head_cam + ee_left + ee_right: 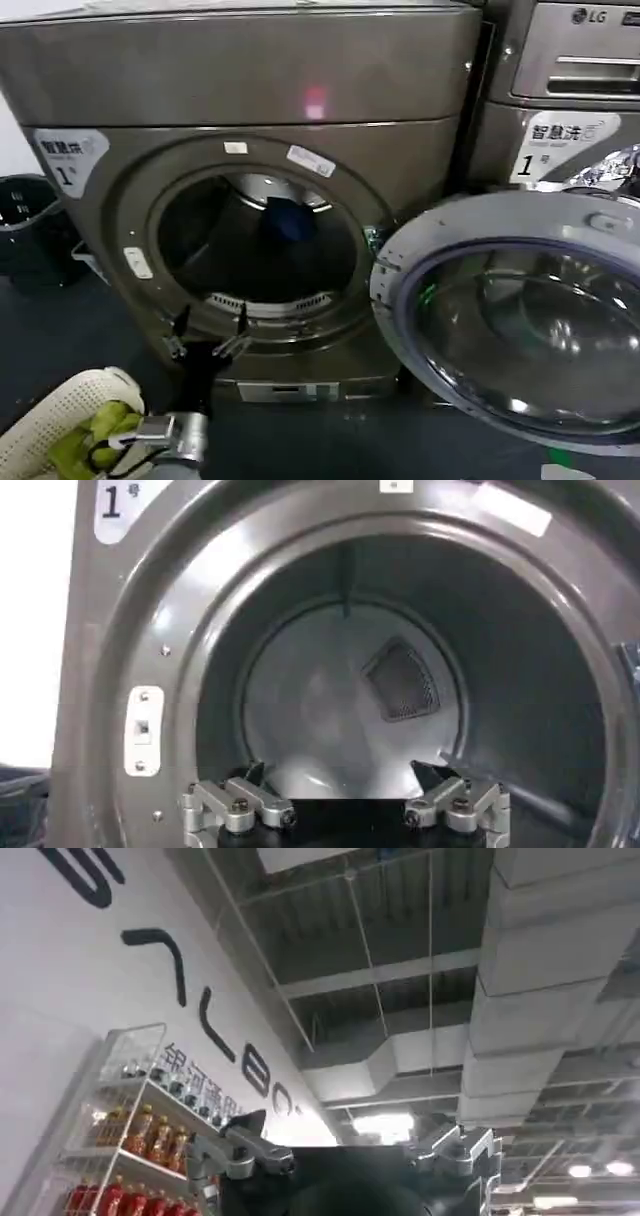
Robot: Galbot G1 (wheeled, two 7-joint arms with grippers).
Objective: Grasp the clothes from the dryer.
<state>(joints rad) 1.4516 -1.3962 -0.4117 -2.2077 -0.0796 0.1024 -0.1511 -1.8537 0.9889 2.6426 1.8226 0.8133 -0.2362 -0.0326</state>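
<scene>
The left pincer [208, 331] is hovering spread wide and holding nothing, just in front of the lower rim of the dryer [240, 90] porthole. Deeper inside the drum, well apart from it, the clothes [291, 222] are lying as a small dark-blue bundle. The right pincer [345, 1148] is pointing up toward the ceiling, likewise spread and holding nothing.

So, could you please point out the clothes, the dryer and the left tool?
clothes [291, 220], head view, middle of the navy bundle.
dryer [240, 80], head view, upper front panel.
left tool [208, 335], head view, between its open fingertips.
</scene>
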